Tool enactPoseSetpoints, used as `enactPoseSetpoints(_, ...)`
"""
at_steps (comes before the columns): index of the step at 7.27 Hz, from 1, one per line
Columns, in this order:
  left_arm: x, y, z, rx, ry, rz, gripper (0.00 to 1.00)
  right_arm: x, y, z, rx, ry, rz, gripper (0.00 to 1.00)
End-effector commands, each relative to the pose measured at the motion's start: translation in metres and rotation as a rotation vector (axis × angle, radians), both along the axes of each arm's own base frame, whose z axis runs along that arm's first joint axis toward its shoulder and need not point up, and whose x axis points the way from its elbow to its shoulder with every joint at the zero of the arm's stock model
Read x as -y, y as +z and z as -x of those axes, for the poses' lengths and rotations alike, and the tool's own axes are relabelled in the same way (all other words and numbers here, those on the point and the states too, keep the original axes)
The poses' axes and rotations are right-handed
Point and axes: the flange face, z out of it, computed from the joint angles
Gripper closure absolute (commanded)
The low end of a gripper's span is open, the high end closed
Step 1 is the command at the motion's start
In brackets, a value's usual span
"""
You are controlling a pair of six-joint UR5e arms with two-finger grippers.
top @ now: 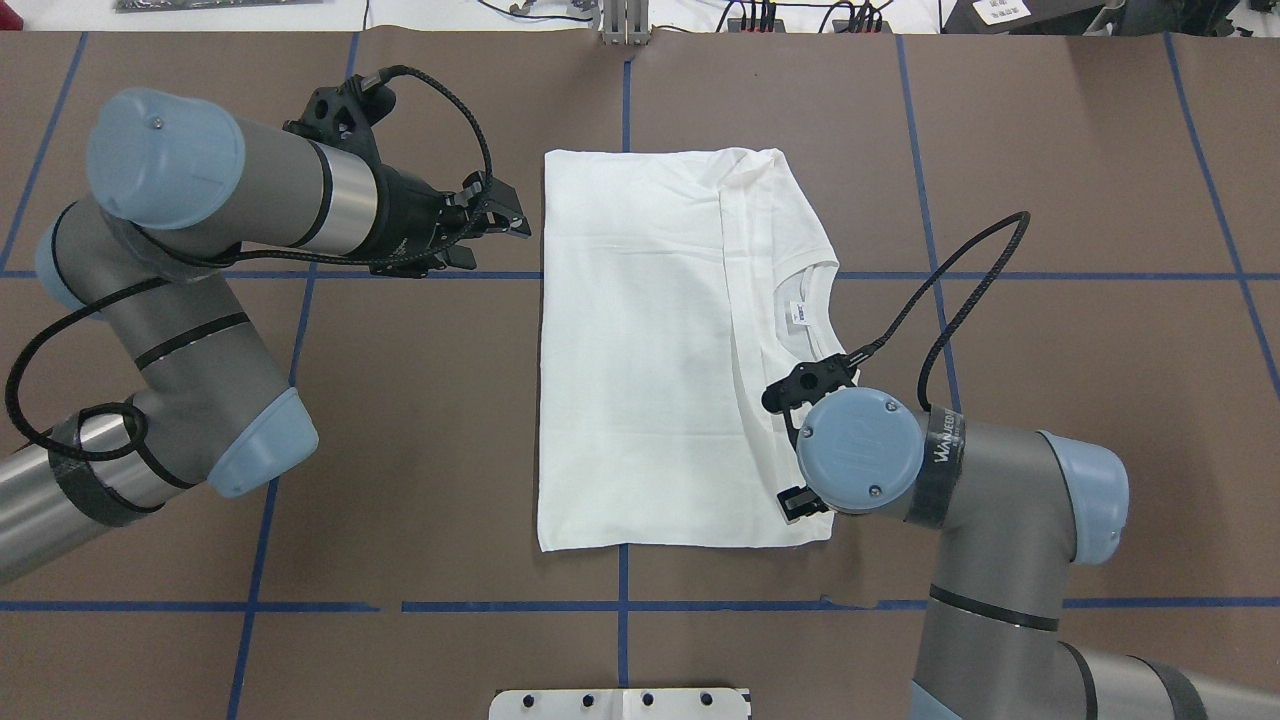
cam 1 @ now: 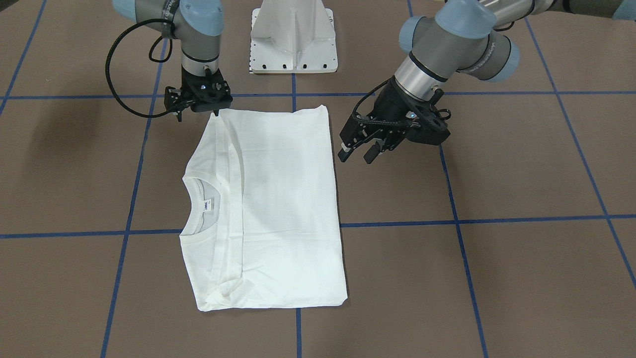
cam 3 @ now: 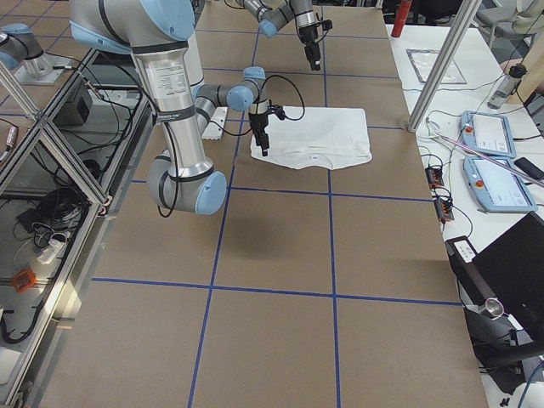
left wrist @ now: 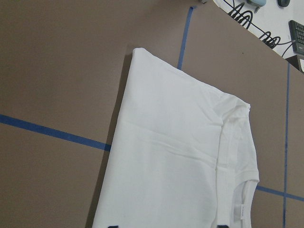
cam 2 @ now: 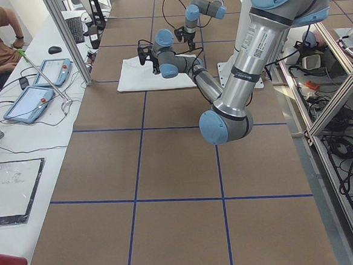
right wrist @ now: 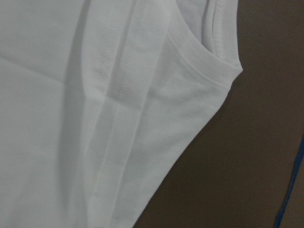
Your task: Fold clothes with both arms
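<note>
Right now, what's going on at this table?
A two-armed robot is folding a white shirt. The shirt lies flat on the brown table, already folded to a neat rectangle with the collar showing. The left tool hangs open and empty just off the shirt's long edge. The right tool is down at a corner on the collar side; it is open and empty.

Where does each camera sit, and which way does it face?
Front-facing: across the table, facing the robot, down on the shirt; left arm on view's right, pedestal base at top.
Overhead: behind the robot, looking forward and down; left arm on view's left.
Exterior left: table's end, robot's left; left arm near.
Exterior right: opposite end; right arm near.
Left wrist: over the shirt's folded edge; no arm visible.
Right wrist: close over a shirt corner; no arm visible.
Shared: front-facing and overhead both show the neck label.
</note>
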Motion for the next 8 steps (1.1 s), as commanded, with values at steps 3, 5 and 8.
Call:
enactPoseSetpoints(3,0.000,0.001,0.001,0.001,-0.003,0.000,0.25,0.044,-0.004,0.044,0.068,0.051,-0.028,0.00)
enactPoseSetpoints(5,0.000,0.000,0.001,0.000,-0.003,-0.001,0.25,0.083,0.025,0.041,0.041,0.057,-0.051,0.00)
enactPoseSetpoints(8,-0.002,-0.004,0.004,0.001,-0.003,0.000,0.25,0.101,0.052,-0.029,0.060,0.054,-0.034,0.00)
